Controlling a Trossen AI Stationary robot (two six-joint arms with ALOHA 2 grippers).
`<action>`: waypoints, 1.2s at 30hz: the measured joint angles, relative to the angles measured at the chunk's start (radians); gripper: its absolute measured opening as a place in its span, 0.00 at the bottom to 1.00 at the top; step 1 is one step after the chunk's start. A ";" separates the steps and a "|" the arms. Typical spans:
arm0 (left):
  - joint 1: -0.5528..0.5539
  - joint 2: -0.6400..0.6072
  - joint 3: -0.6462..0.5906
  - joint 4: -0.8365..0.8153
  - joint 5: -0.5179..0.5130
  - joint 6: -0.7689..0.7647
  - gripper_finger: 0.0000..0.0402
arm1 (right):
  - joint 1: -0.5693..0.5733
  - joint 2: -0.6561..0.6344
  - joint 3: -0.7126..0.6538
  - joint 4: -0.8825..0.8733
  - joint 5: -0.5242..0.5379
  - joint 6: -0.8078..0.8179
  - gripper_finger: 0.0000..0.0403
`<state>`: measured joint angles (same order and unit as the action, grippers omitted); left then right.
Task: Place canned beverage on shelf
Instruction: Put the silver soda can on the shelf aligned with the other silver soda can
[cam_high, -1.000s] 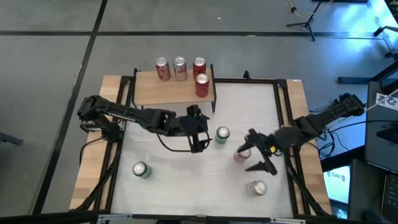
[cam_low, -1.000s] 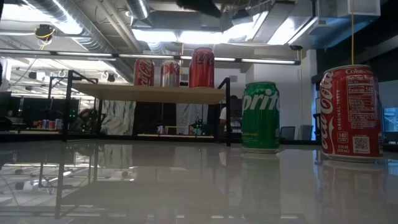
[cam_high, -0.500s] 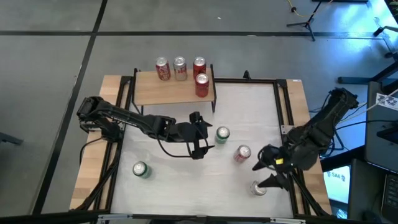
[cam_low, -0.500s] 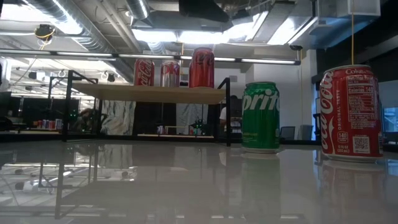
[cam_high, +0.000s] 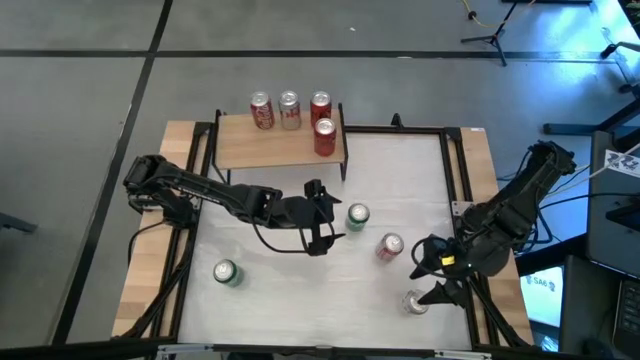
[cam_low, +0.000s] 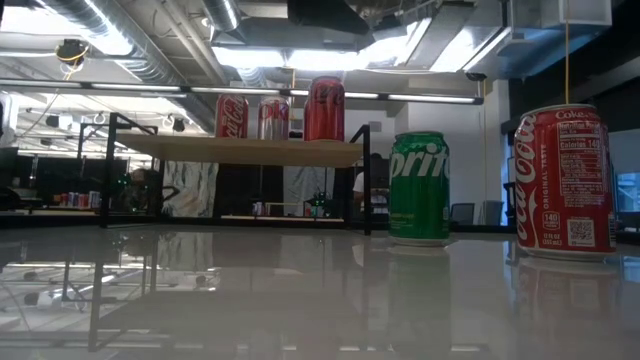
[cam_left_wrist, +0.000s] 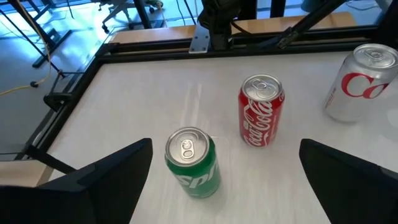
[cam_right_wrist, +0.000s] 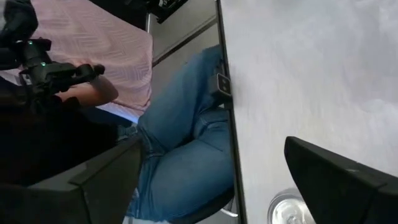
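Observation:
The shelf (cam_high: 280, 145), a light-wood board on black legs, stands at the table's far left and carries three red cans and one silver can (cam_high: 289, 108). It also shows in the low view (cam_low: 240, 150). My left gripper (cam_high: 324, 222) is open and empty just left of a green Sprite can (cam_high: 357, 217), which stands upright ahead of its fingers (cam_left_wrist: 191, 163). A red Coke can (cam_high: 390, 248) stands right of the Sprite can (cam_left_wrist: 261, 111). My right gripper (cam_high: 430, 272) is open and empty at the near right, beside a silver can (cam_high: 415, 303) whose top shows in the right wrist view (cam_right_wrist: 286, 210).
Another green can (cam_high: 226, 272) stands at the near left. A person in jeans (cam_right_wrist: 186, 143) sits just beyond the table's edge by my right gripper. Open tabletop (cam_high: 290, 280) lies between the near-left can and the two cans in the middle.
My right gripper has drawn back from the red Coke can toward the table's near right corner and now stands by the silver can. The cans have stayed where they were.

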<state>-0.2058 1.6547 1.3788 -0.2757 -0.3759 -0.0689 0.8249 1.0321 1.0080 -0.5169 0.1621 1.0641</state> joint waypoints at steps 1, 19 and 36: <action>0.000 0.000 0.000 0.000 0.000 0.000 0.98 | 0.000 0.000 0.000 -0.008 -0.009 0.003 0.95; 0.000 0.000 0.000 0.000 0.000 0.001 0.98 | 0.000 0.099 0.001 -0.291 -0.260 0.337 0.95; -0.004 0.000 0.000 0.000 0.000 -0.008 0.98 | 0.000 0.385 0.203 -0.531 -0.226 0.186 0.95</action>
<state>-0.2100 1.6547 1.3789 -0.2760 -0.3763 -0.0765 0.8253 1.4168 1.2108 -1.0476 -0.0638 1.2500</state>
